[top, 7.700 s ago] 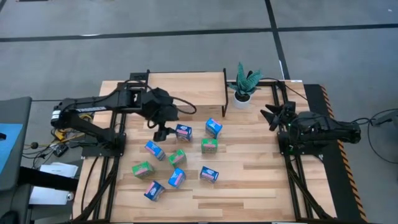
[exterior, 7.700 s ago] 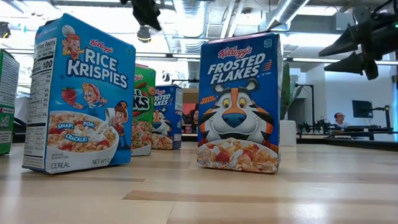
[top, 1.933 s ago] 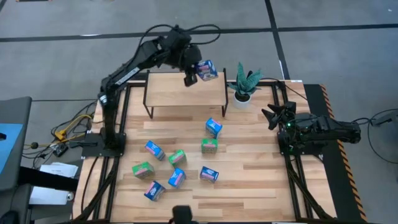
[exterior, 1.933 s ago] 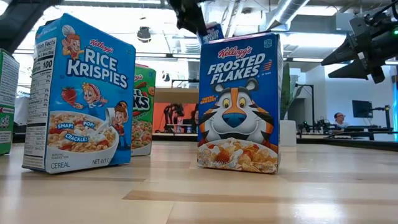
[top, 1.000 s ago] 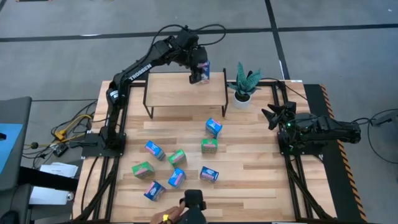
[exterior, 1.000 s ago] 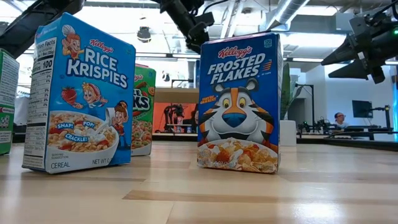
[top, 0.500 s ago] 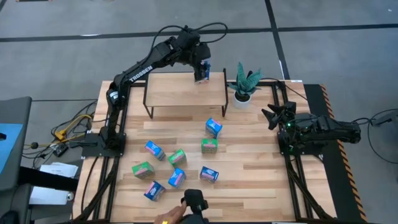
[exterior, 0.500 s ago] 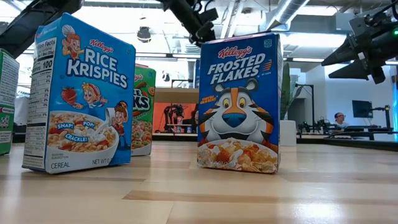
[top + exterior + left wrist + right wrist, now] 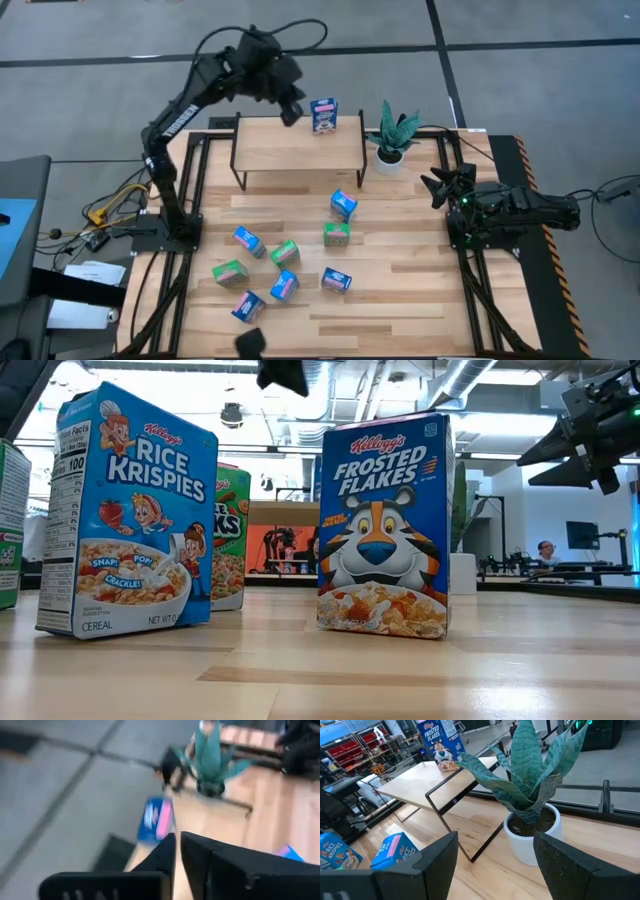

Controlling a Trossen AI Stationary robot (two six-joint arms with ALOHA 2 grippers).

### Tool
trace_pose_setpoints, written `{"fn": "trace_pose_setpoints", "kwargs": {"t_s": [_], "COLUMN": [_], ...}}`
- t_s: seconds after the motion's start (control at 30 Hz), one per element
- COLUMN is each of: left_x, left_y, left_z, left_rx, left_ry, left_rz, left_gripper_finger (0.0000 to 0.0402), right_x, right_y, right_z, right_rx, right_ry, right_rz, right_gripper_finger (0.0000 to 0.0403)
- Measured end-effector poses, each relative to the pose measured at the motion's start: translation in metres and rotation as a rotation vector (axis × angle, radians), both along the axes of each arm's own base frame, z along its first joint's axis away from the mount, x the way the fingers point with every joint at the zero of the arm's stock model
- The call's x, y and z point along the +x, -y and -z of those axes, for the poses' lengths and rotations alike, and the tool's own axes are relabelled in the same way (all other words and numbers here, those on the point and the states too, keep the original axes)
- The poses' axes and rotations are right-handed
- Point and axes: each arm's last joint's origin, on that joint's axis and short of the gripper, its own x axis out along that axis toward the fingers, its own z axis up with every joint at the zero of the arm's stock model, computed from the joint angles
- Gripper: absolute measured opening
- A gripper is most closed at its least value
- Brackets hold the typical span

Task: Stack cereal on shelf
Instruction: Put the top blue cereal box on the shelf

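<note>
One blue cereal box [image 9: 323, 115] stands upright on its base on the far right part of the light-wood shelf [image 9: 290, 150]; the left wrist view shows it too [image 9: 156, 818]. My left gripper [image 9: 289, 106] hangs shut in the air to the left of that box, touching nothing [image 9: 178, 845]. Several more blue and green cereal boxes [image 9: 285, 250] lie loose on the table in front of the shelf. My right gripper [image 9: 440, 186] waits open at the table's right side, near the potted plant [image 9: 393, 135].
The potted plant [image 9: 530, 785] stands just right of the shelf's black leg [image 9: 445, 825]. In the low view a Rice Krispies box [image 9: 130, 510] and a Frosted Flakes box [image 9: 385, 525] stand close to the camera. A dark object [image 9: 250, 340] shows at the table's near edge.
My left gripper has let go of the blue box on the shelf, drawn away from it toward the table's left and upward, and its fingers have come together. The box stays upright where it was set. The dark object at the near edge has shifted left.
</note>
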Motion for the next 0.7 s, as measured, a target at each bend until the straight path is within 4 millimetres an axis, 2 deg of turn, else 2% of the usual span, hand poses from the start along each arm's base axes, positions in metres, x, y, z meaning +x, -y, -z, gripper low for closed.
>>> {"fn": "trace_pose_setpoints", "kwargs": {"t_s": [0.17,0.37,0.43,0.53,0.6,0.7], "left_x": [0.005,0.017,0.007,-0.016,-0.029,-0.036], "left_y": [-0.019,-0.030,-0.030,-0.027,-0.024,-0.019], "left_z": [0.032,0.072,0.077,0.082,0.090,0.102], "left_rx": [-0.047,-0.069,-0.056,-0.040,-0.040,-0.031], "left_ry": [-0.067,-0.087,-0.064,-0.009,0.070,0.225], "left_rz": [-0.092,-0.099,-0.112,-0.153,-0.149,-0.145], "left_gripper_finger": [0.0002,0.0000,0.0000,0.0000,0.0000,0.0000], "right_x": [0.000,0.000,0.000,0.000,0.000,0.000], "right_y": [0.000,0.000,0.000,0.000,0.000,0.000], "right_z": [0.000,0.000,0.000,0.000,0.000,0.000], "right_rx": [0.000,0.000,0.000,0.001,0.001,0.002], "right_ry": [0.000,0.000,0.000,0.000,0.001,0.002], "right_rz": [0.000,0.000,0.000,0.000,0.000,0.001], "right_gripper_finger": [0.0286,0.0286,0.0286,0.0286,0.0286,0.0286]}}
